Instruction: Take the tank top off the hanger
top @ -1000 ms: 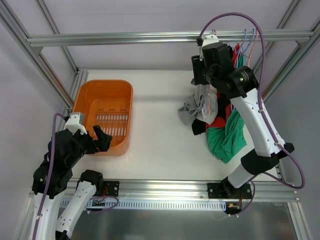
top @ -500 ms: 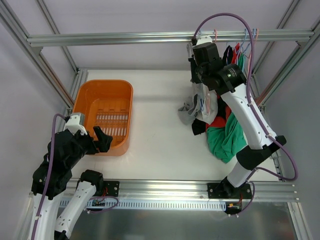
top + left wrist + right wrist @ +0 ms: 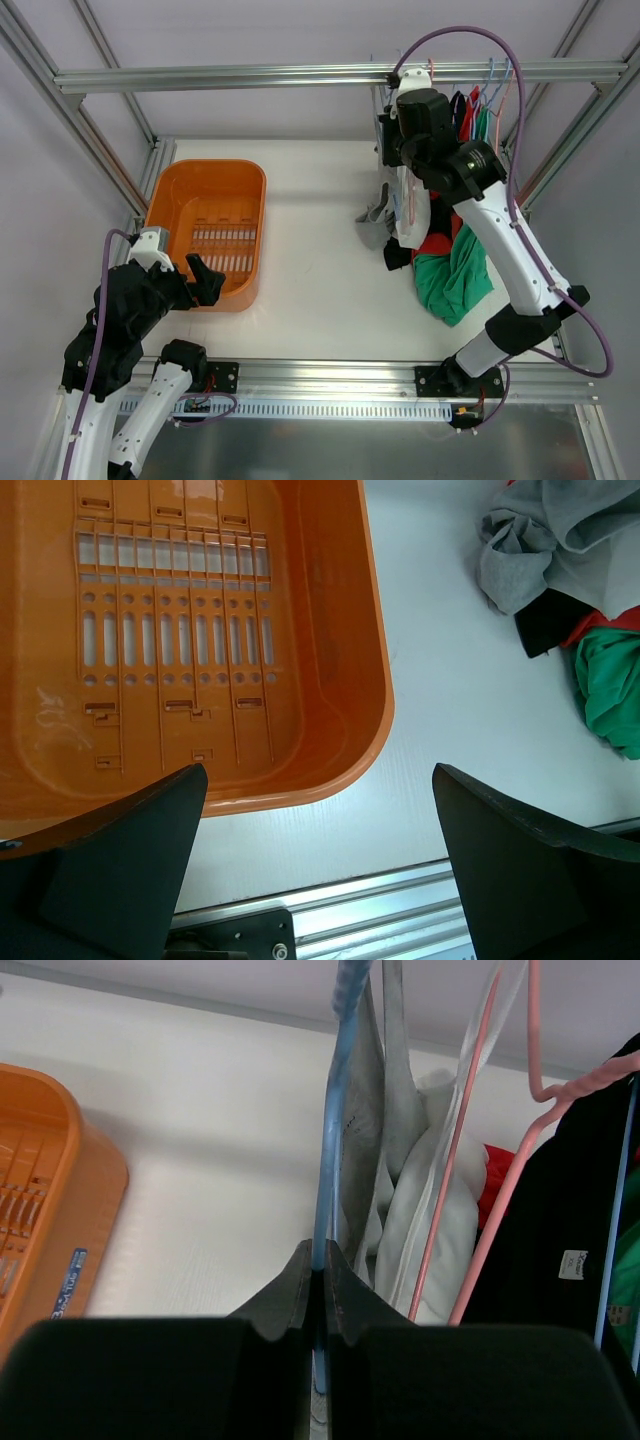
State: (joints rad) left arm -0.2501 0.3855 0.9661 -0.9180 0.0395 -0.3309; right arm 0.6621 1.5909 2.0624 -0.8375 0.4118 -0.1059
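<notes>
My right gripper (image 3: pixel 320 1260) is shut on the thin blue hanger (image 3: pixel 328 1140), high up by the rail in the top view (image 3: pixel 392 150). A pale grey tank top (image 3: pixel 365 1130) hangs on that hanger and drapes down below the gripper (image 3: pixel 405 205). My left gripper (image 3: pixel 320 870) is open and empty, its fingers spread wide over the near rim of the orange basket (image 3: pixel 330 680), far from the clothes (image 3: pixel 200 275).
More hangers hang on the top rail (image 3: pixel 300 75) to the right: a pink hanger (image 3: pixel 455 1150) with a white garment (image 3: pixel 430 1220), then a black garment (image 3: pixel 560 1220). A pile of grey, black, red and green clothes (image 3: pixel 450 280) lies on the table below. The orange basket (image 3: pixel 210 230) stands at the left.
My right arm swung a little left along the rail, and its gripper closed on the blue hanger. The pale top under it swung and now hangs straighter. The left arm has not moved.
</notes>
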